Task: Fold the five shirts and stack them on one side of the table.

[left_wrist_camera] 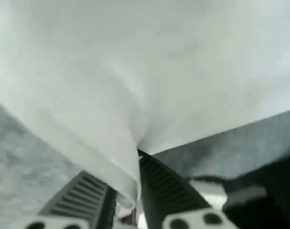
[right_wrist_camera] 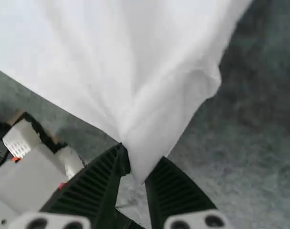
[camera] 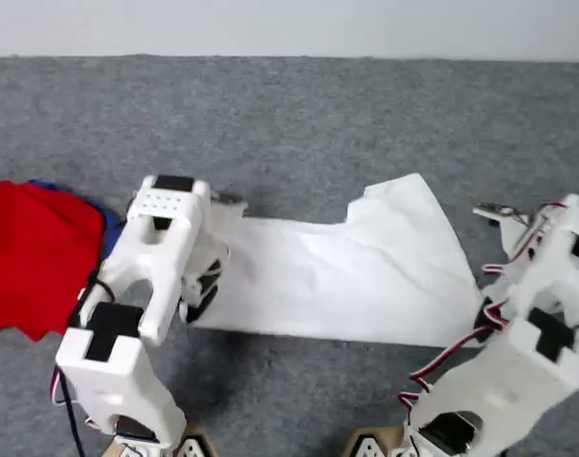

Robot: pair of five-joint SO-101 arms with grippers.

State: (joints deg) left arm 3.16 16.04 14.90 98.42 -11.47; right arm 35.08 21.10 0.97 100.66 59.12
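A white shirt point(camera: 347, 276) lies spread across the middle of the grey table, partly folded. My left gripper point(left_wrist_camera: 133, 191) is shut on its near left edge, the cloth point(left_wrist_camera: 135, 86) pinched between the ribbed fingers point(left_wrist_camera: 164, 186). In the high view this arm point(camera: 166, 257) stands at the shirt's left end. My right gripper point(right_wrist_camera: 135, 174) is shut on the shirt's near right corner, white cloth point(right_wrist_camera: 135, 81) bunched up from the jaws. That arm point(camera: 528, 333) stands at the shirt's right end.
A red shirt point(camera: 32, 252) lies at the table's left edge, with a bit of blue cloth point(camera: 107, 224) showing under it. The grey table surface point(camera: 289, 124) stretches bare behind the white shirt.
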